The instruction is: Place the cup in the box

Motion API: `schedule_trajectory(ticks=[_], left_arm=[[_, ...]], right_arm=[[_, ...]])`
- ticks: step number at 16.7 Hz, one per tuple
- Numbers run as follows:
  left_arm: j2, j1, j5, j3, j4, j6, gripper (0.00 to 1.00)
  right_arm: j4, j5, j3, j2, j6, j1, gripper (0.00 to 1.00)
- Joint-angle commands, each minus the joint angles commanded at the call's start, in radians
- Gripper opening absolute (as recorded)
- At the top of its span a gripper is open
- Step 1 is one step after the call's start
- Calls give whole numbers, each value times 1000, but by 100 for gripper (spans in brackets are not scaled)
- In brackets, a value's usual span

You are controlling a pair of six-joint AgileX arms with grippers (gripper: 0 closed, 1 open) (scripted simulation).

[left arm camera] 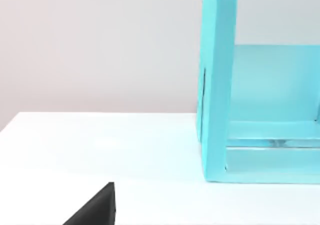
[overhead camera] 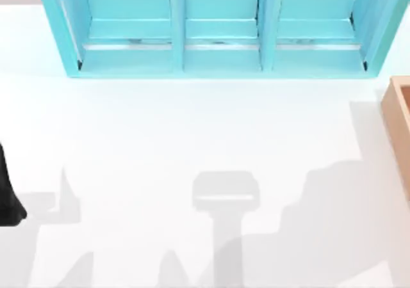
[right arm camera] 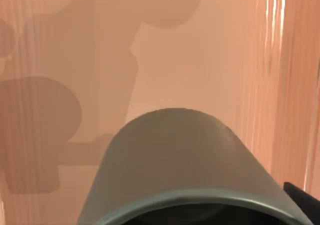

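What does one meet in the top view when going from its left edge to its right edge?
Left arm, parked at the left edge → blue shelf, spanning most of the far side → box, its tan wall at the right edge.

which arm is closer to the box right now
Right. Its wrist view looks straight down over the cup at the tan floor of the box. The left arm sits at the table's left edge, far from the box.

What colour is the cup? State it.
Dark olive-grey, plain and matte. The cup shows best in the right wrist view, over the tan box floor.
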Motion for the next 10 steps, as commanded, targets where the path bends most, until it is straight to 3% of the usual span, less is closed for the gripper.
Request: schedule_trajectory(ticks=[5,10], left_arm=[[0,0,0,0,0,0,100],[0,0,0,0,0,0,100]], right_arm=[[16,1,-12,8,5,5,0],[165,3,-145,19,26,22,0]])
